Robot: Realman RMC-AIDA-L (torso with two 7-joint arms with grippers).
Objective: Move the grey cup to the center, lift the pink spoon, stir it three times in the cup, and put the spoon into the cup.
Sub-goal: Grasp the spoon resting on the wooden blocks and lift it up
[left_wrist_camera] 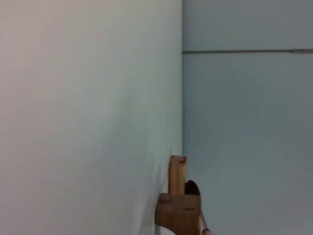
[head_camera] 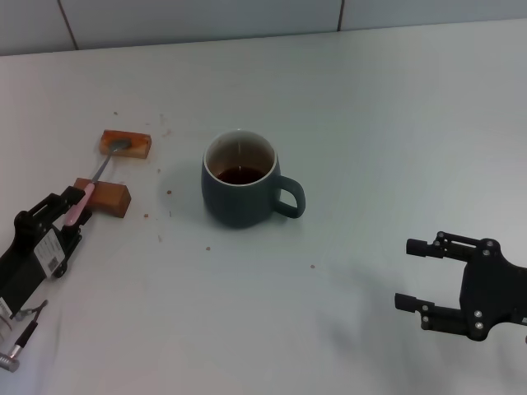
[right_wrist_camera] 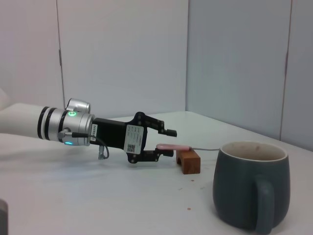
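1. Two arms in view. Left gripper (head_camera: 72, 212) lies low over the table (head_camera: 395, 123) at its left side, reaching fwd toward the pink spoon (head_camera: 83, 200). In the right wrist view its fingers are spread, one above the pink handle and one below, w/ a gap at the upper one; contact at the lower one can't be judged.
2. Pink spoon rests bridged across two wooden blocks (head_camera: 104, 197): handle over the nearer block, metal bowl on the farther block (head_camera: 126, 144).
3. Right gripper (head_camera: 416, 273) hovers at the table's lower right, well apart from the cup, fingers spread w/ nothing between them.
4. Grey cup (head_camera: 240, 181) stands upright near the table's middle, handle pointing to the robot's right, dark liquid inside.
5. Hard to make out: left wrist view shows only the blocks and a dark sliver of the spoon bowl (left_wrist_camera: 192, 187); own fingers not visible there. In the head view the handle's near end is visible between the left gripper's fingers. Small brown specks lie on the table between blocks and cup.
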